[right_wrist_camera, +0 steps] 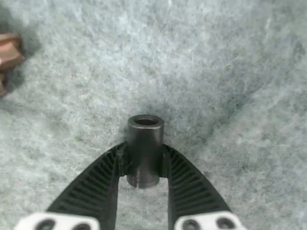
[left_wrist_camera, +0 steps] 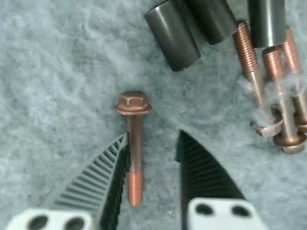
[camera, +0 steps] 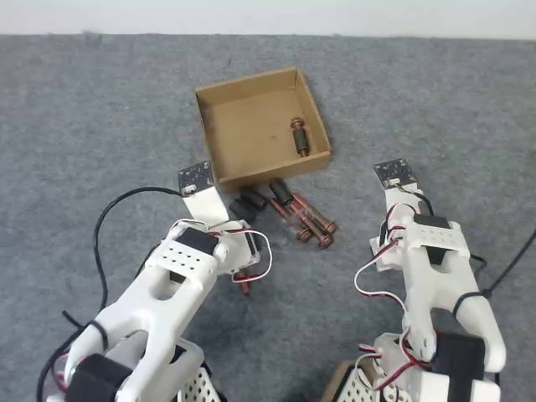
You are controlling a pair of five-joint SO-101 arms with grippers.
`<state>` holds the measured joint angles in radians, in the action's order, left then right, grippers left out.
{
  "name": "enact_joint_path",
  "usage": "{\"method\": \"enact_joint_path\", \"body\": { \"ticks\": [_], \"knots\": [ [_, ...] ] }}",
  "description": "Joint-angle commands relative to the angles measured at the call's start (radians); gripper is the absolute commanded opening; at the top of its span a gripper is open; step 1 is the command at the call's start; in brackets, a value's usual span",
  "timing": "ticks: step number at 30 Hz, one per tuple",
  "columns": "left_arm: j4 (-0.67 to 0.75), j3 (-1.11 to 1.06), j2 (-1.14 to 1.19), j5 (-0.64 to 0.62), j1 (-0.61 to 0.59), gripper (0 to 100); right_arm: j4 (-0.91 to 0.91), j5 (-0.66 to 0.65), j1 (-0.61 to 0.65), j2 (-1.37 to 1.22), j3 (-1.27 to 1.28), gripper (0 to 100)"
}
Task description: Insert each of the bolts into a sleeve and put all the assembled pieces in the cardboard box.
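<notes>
Surface: a grey felt-like mat (camera: 100,126) covered the table in the high view.
Room: a pale wall strip (camera: 268,15) ran along the top edge of the frame.
Container: an open brown cardboard box (camera: 251,126) sat at upper centre of the high view, with one assembled bolt-and-sleeve piece (camera: 299,136) lying by its right wall.
Loose stock: dark cylindrical metal sleeves (camera: 251,203) and copper-coloured threaded bolts (camera: 310,224) lay heaped just below the box, touching one another.
Left pincer (left_wrist_camera: 154,143): spread apart at lower left of the high view, astride a single copper hex-head bolt (left_wrist_camera: 134,148) that lay flat on the mat. The shank rested against one ribbed finger (left_wrist_camera: 108,167) and stood clear of the other.
Right pincer (right_wrist_camera: 144,149): closed on a dark steel sleeve (right_wrist_camera: 145,132), bore end outward, down at the mat.
View differences: the high view showed the single bolt as a small copper piece beside the left arm (camera: 167,293), while the right arm (camera: 435,276) at lower right hid its sleeve. The left wrist view gave the heap close up.
</notes>
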<state>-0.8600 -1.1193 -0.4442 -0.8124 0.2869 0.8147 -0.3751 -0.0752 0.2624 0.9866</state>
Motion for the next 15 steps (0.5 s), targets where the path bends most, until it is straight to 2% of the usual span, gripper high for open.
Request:
{"method": "enact_joint_path", "body": {
  "ticks": [1,7,15],
  "knots": [
    [0.028,0.048,0.002,-0.011,0.002,11,0.01,-0.014,0.015,0.045,0.0,0.7],
    [0.034,0.048,0.002,-0.011,-0.041,14,0.012,-0.014,0.013,0.045,0.0,0.7],
    [0.086,0.019,0.003,-0.008,-0.044,14,0.012,-0.012,0.012,0.045,0.0,0.7]
  ]
}}
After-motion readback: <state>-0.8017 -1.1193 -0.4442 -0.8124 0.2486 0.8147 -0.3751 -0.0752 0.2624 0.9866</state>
